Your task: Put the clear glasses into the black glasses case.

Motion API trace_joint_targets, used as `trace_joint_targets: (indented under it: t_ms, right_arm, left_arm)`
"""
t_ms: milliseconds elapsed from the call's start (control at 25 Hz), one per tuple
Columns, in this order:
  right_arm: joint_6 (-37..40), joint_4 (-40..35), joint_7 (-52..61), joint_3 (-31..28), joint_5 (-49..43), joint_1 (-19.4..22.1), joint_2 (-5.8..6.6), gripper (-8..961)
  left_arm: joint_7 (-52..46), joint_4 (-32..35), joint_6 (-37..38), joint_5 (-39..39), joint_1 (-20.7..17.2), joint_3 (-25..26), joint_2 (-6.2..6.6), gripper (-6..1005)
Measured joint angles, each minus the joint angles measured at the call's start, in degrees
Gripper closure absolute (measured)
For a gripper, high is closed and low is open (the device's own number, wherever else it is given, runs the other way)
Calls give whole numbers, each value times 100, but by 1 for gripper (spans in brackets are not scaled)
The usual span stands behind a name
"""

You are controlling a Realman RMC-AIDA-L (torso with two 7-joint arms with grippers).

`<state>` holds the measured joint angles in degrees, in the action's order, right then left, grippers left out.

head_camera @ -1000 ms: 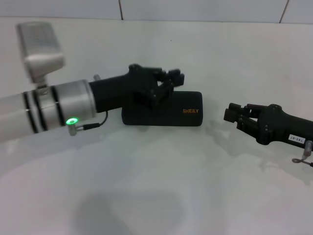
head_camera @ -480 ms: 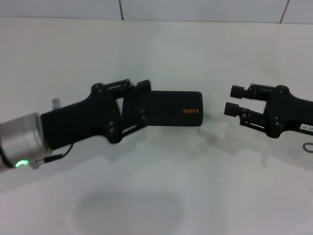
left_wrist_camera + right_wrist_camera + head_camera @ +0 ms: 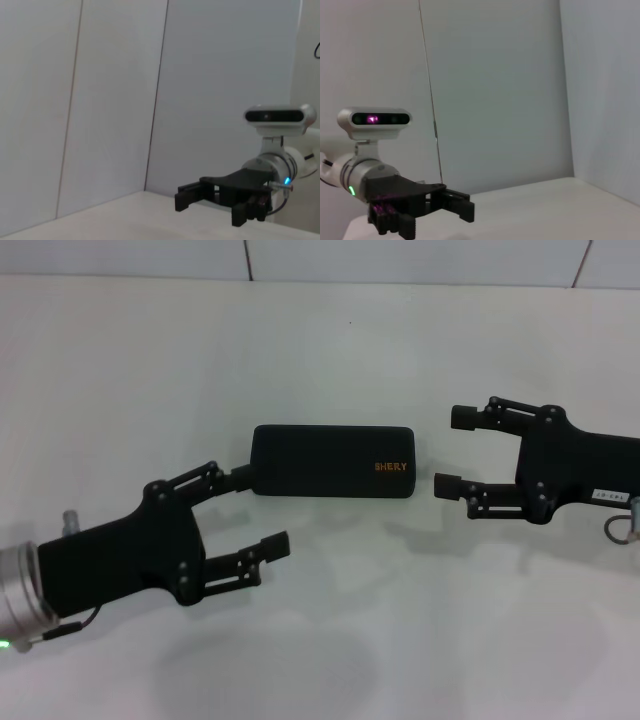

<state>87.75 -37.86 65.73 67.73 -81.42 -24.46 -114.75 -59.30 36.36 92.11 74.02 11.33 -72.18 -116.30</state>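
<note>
The black glasses case (image 3: 332, 462) lies shut on the white table, its orange lettering toward the right end. The clear glasses are out of view. My left gripper (image 3: 258, 510) is open just off the case's near-left corner, with its far fingertip (image 3: 240, 477) close to the case's left end and nothing between its fingers. To the right of the case my right gripper (image 3: 455, 451) is wide open and empty, pointing at the case's right end. The left wrist view shows the right gripper (image 3: 181, 196) farther off, and the right wrist view shows the left gripper (image 3: 468, 206).
The white table (image 3: 330, 640) spreads around the case. A tiled wall (image 3: 400, 260) borders its far edge. Both wrist views show mainly pale wall panels and the other arm's wrist camera.
My left gripper has drawn back from over the case toward the near left and opened. The right gripper has spread wide and edged toward the case. The case has not moved.
</note>
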Motion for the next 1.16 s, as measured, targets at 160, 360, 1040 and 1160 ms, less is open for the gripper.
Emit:
trace_joint_targets:
  t_ms: [160,360,1040,1160]
  right_arm:
    - [-49,-2,-28,7,-117,-15,-24,133]
    - [-77,39,-17,52,-150,-23,-47,119]
    - [-37,68,12,136,-305,54,-111,119]
    - [-36,68,12,174,-306,51,-112,119]
  left_arm:
    - [48,16,-4,211,-119,144,-48,163]
    - [42,-15,-4,350,-124,169,-106,166]
    - [-47,-7,2,480,-81,170,-120,167]
    - [-34,-14,-5,494,-83,169,-120,167]
